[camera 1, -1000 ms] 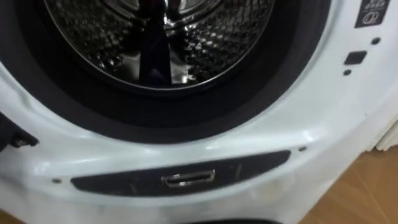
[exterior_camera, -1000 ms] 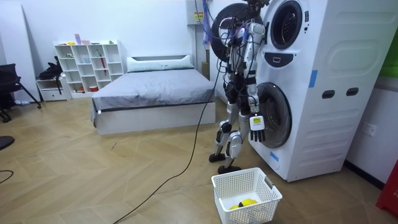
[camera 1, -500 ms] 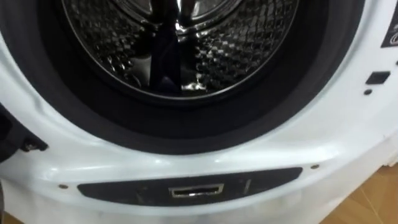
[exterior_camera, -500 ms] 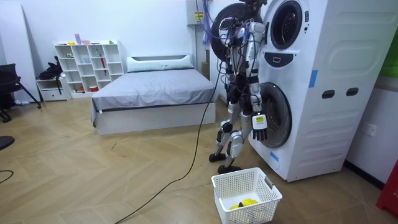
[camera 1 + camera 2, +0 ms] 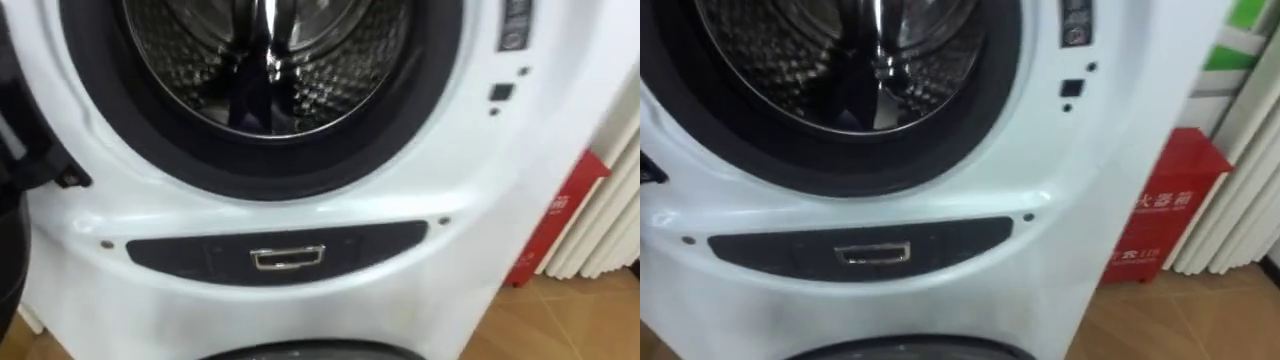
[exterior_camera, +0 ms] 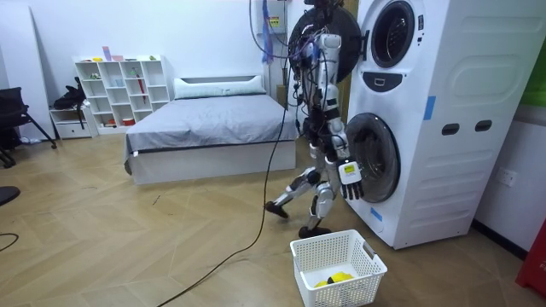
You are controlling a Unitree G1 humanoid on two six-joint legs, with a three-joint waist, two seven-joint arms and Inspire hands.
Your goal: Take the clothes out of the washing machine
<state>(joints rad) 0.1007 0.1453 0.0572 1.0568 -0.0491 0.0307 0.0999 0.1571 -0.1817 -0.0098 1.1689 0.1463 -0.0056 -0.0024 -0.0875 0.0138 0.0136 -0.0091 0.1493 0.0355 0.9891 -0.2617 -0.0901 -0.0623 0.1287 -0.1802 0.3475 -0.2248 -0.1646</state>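
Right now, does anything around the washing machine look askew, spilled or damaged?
Nothing stands out. The door of the upper washing machine stands open, its drum looks intact with nothing lying in its visible part, and the white basket sits upright on the floor.

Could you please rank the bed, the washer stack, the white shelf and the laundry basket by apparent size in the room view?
1. washer stack
2. bed
3. white shelf and laundry basket, unranked: they look alike, and the basket is nearer the camera.
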